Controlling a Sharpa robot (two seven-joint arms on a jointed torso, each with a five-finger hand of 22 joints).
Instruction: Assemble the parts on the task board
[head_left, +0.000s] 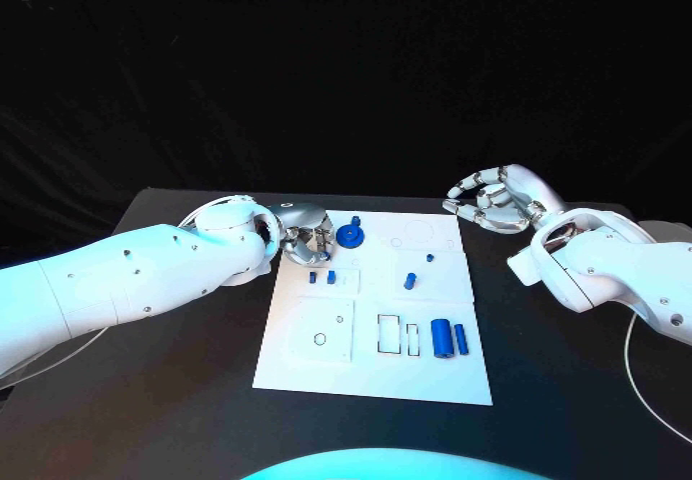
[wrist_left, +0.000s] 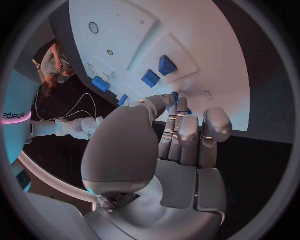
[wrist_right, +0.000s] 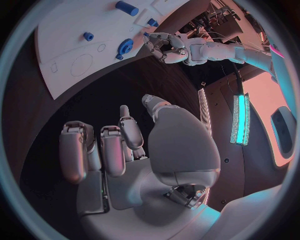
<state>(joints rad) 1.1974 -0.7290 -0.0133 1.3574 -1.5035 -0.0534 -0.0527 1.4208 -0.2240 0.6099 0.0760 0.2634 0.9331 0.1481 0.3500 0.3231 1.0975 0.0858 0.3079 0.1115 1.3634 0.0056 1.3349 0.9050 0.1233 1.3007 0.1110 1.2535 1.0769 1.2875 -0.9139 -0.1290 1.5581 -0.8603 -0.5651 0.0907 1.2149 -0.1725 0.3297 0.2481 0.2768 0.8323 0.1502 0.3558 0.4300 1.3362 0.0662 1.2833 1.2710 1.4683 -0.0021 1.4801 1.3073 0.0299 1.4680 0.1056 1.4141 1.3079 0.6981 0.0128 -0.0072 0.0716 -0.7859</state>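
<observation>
The white task board (head_left: 372, 372) lies in the middle of the black table. At its far left corner stands a blue round part (head_left: 351, 237), and my left hand (head_left: 306, 241) hovers just beside it. In the left wrist view the blue round part (wrist_left: 175, 95) peeks out past the fingers (wrist_left: 187, 130). Two small blue blocks (head_left: 323, 277) lie just nearer on the board, with two more small blue parts (head_left: 418, 272) to their right. Two blue cylinders (head_left: 450, 339) lie by the board's right edge. My right hand (head_left: 496, 200) hovers off the board's far right corner, fingers loosely curled, holding nothing.
Printed outlines mark the board: a circle (head_left: 418, 232), an oval (head_left: 319, 340) and a rectangle (head_left: 391, 334). A thin pale cable (head_left: 632, 372) runs over the table at the right. Bare black table lies on both sides of the board.
</observation>
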